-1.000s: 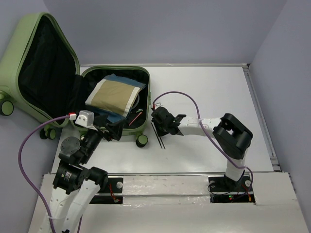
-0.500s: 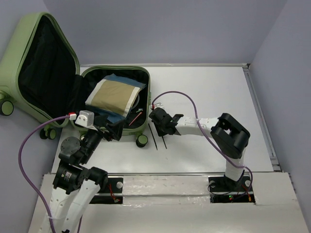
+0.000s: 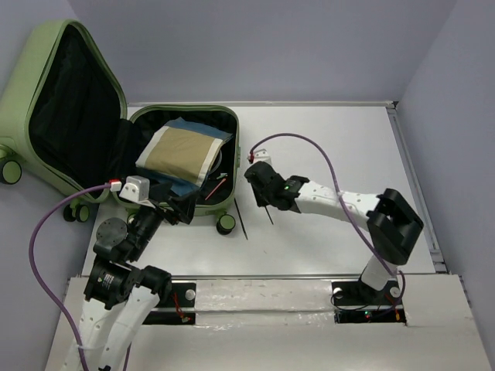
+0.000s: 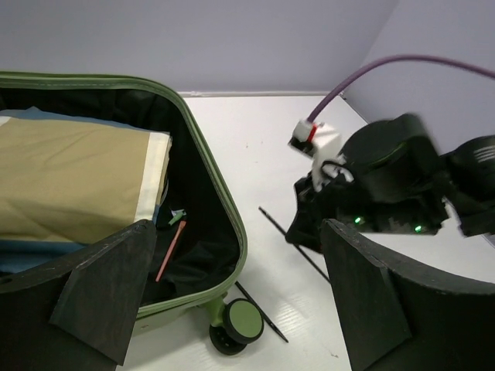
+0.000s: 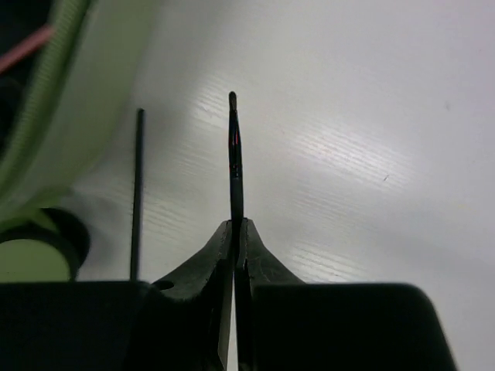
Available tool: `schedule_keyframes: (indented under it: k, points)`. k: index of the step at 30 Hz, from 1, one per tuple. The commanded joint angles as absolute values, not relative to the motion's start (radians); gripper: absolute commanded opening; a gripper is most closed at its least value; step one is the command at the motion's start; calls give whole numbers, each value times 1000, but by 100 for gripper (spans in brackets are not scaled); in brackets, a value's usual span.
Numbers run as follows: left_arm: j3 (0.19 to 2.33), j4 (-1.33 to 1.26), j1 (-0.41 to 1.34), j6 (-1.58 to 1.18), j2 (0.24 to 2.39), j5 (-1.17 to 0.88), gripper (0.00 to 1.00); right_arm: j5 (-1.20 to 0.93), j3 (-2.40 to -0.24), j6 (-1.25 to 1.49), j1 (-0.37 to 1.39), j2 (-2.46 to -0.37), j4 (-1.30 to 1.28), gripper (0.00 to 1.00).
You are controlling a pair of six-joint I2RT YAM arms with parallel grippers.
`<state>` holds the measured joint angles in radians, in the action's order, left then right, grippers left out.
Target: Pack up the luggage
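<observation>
right gripper (image 5: pixel 234 232) pinches a thin black stick (image 5: pixel 234 154), second stick (image 5: pixel 138 193) lying just to its left; left gripper (image 4: pixel 238 232) spread wide above the luggage (image 4: pixel 203 151) rim.

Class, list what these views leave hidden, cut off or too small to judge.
Top view: what lies under the folded tan cloth in the pale sage-green hard-shell suitcase.
Right wrist view: lower end of the thin black stick, hidden inside the right gripper.
Left wrist view: small green item beside the pink stick, too small to identify.
</observation>
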<state>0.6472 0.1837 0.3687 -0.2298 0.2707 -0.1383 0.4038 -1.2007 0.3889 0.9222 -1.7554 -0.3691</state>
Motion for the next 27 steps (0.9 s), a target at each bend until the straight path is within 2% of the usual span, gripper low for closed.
schedule_keyframes:
  k: [1,3,6,8,9,10,11,13,14,16,18,20,21,22,25,27]
  points:
    - [650,137,362,-227,261,-150,99,398,-1290,330,923,-1609,-292,7]
    - [650,138,362,-229,259,-149,99,313,-1392,311,923,-1611,-255,7]
    - [649,138,361,-229,255,-144,99,163,-1563,308,923,-1731,-213,7]
    - [650,141,360,-229,255,-140,99,65,-1760,331,933,-1825,-209,7]
    - [649,140,359,-229,255,-138,99,40,-1823,342,933,-1915,-210,12]
    - [650,140,359,-229,253,-137,99,22,-1880,354,933,-1957,-213,23]
    - [650,141,357,-230,255,-137,99,9,-1976,370,933,-1995,-227,38]
    - [649,141,357,-229,255,-135,99,-20,-2032,356,933,-2057,-261,70]
    - [650,140,357,-230,255,-138,99,-20,-2042,350,933,-2062,-273,71]
    - [650,141,357,-230,256,-140,99,-5,-1982,331,933,-2020,-276,71]
    - [650,140,357,-229,259,-141,99,80,-1828,304,933,-1965,-265,68]
    - [650,140,357,-229,259,-144,99,138,-1697,276,933,-1861,-232,55]
    - [650,138,357,-227,258,-144,99,153,-1563,278,933,-1824,-209,41]
    - [649,138,357,-227,258,-144,99,161,-1495,279,933,-1746,-192,36]
    - [650,138,356,-229,258,-147,99,170,-1265,305,933,-1646,-160,24]
    - [650,138,356,-229,268,-146,99,181,-1180,322,933,-1576,-146,25]
